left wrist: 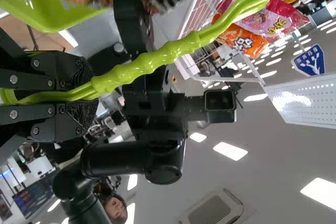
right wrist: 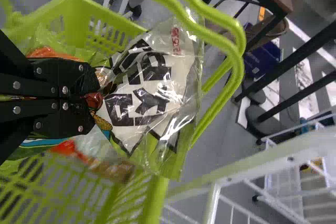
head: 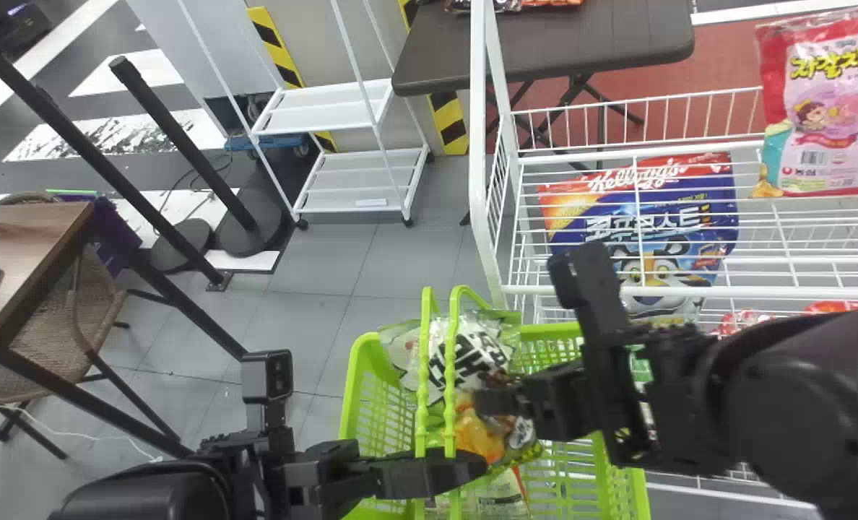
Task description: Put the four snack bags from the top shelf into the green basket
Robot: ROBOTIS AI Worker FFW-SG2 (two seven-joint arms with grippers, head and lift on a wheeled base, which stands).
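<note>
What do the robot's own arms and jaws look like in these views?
The left arm and right arm are black, with smooth rounded casings and a boxy housing on each wrist. The jaws are black and blocky, dotted with round silver screw heads, with dark, ridged pads toward the tips.

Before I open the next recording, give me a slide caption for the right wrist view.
The right gripper pinches a snack bag over the green basket.
</note>
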